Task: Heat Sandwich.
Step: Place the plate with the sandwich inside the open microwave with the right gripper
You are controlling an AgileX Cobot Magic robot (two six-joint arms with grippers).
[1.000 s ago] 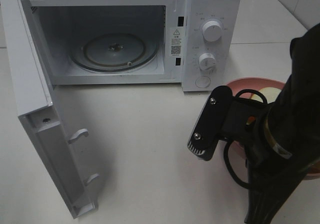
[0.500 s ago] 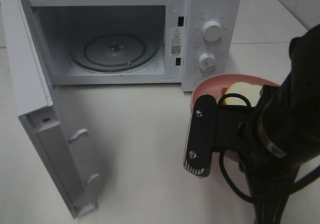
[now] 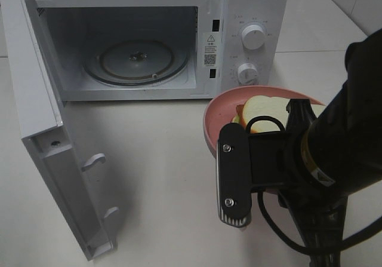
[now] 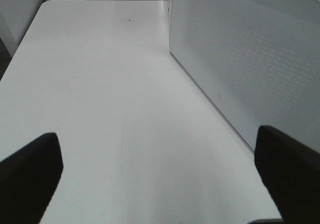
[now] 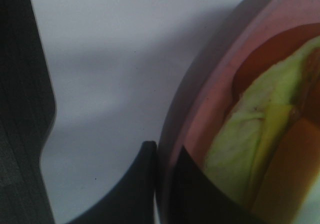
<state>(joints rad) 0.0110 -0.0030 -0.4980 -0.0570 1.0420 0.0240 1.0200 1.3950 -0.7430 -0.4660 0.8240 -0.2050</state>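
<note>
— at the pinch of the right gripper (image 5: 165, 154), what have we got?
— jaws clamped on the rim of the pink plate (image 5: 210, 83), one finger over the lip, one under it. tight pinch.
— and around it?
— the microwave (image 3: 250, 4) sits just behind the plate, and the plate's rim comes up right below the two knobs (image 3: 246, 73). the door (image 3: 42, 129) is swung wide to the left, so you can see the glass turntable (image 3: 137, 61) in the cavity.
— anything in the way?
— white table (image 3: 161, 177) lies between the plate and the open cavity. in the high view the black wrist camera block (image 3: 234, 177) and its cable (image 3: 268, 210) cover the plate's near edge.
— now the sandwich (image 3: 265, 107)?
— riding on that plate, close beside the fingers. pale white bread on top, yellow-green filling showing at the edge, and an orange-red layer next to it in the wrist view.
— which way does it lie?
— flat on the plate, its long side running left to right across the high view, roughly along the microwave's front. its right end goes behind the arm (image 3: 352, 129), so i can't call that end.
— left gripper (image 4: 156, 139)?
— jaws spread wide with nothing between them, above the table, beside a dotted white panel (image 4: 250, 58).
</note>
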